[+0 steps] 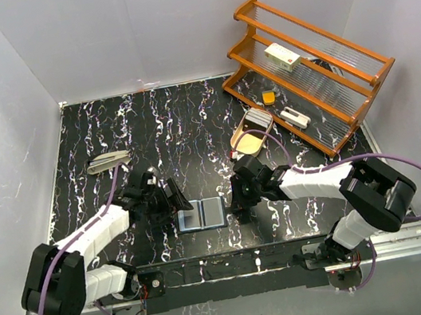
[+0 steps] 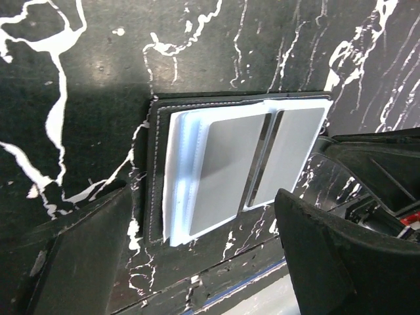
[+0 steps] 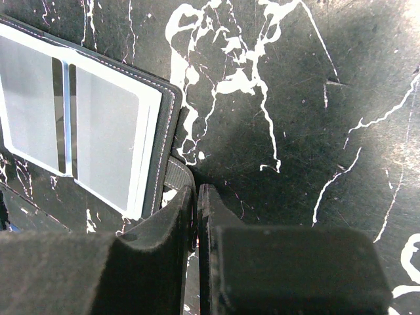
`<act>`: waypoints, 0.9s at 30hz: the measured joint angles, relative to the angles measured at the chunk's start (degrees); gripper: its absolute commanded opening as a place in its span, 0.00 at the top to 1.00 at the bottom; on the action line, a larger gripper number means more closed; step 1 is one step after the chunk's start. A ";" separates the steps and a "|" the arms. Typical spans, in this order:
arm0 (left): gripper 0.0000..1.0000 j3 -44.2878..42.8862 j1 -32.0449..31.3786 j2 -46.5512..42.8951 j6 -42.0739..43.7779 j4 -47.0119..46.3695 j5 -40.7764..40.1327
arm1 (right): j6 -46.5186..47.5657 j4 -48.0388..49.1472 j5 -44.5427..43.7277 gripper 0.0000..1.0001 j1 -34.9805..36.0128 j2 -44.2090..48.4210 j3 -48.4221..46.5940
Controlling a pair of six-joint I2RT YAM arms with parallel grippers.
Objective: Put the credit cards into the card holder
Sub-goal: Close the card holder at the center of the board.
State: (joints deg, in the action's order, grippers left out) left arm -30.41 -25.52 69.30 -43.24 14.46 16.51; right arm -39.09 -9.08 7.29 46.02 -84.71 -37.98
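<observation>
The black card holder (image 1: pixel 202 215) lies open on the marbled table near the front edge, its blue-grey inner faces up. It also shows in the left wrist view (image 2: pixel 154 170) and the right wrist view (image 3: pixel 167 98). Pale plastic sleeve pages lie in both halves, with no credit cards to be seen in them; a white edge also shows in the right wrist view (image 3: pixel 149 131). My left gripper (image 1: pixel 171 200) is open and empty, its jaws (image 2: pixel 210 275) straddling the holder's left side. My right gripper (image 1: pixel 237 197) is shut (image 3: pixel 197 197) on the holder's black strap (image 3: pixel 172 176) at its edge.
A wooden rack (image 1: pixel 317 67) at the back right holds a white box with a red mark (image 1: pixel 282 56) and small items. A cream oval tray (image 1: pixel 253 130) lies in front of it. A grey stapler-like object (image 1: pixel 108 161) lies at the left. The table's front edge runs just below the holder.
</observation>
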 measured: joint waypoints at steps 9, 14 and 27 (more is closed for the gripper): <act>0.17 3.80 0.57 0.00 -3.15 -9.16 7.63 | -0.22 0.61 0.22 1.00 -0.02 0.11 0.37; 0.18 5.60 0.55 -0.52 -7.39 -13.62 13.22 | -0.24 0.66 0.24 1.00 0.00 0.11 0.37; 0.41 14.60 -3.08 -2.05 -24.98 -43.80 22.14 | -0.17 1.95 1.53 1.00 0.02 -1.75 -0.74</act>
State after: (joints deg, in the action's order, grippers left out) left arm -15.81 -28.60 67.24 -68.23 -29.34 38.65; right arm -39.27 -7.14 8.82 46.04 -86.46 -38.72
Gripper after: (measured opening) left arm 0.658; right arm 0.061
